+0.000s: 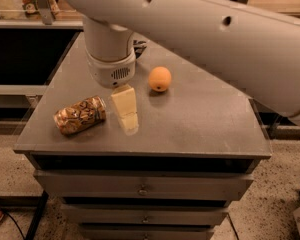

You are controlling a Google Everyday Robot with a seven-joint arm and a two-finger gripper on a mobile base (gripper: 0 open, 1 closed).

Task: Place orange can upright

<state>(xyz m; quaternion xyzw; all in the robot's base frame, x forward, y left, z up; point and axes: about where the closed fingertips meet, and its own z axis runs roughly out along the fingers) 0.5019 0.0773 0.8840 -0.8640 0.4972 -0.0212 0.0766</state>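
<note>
The orange can (80, 115), tan with a cream and brown swirly pattern, lies on its side near the front left of the grey tabletop (200, 119). My gripper (126, 113) hangs from the white wrist just right of the can, its cream fingers pointing down close to the tabletop. It holds nothing that I can see. The gripper is beside the can, apart from it by a small gap.
A round orange fruit (160, 79) sits behind and to the right of the gripper. My large white arm (215, 39) covers the back of the table, hiding most of the dark snack bag (139, 46). Drawers (142, 188) lie below the front edge.
</note>
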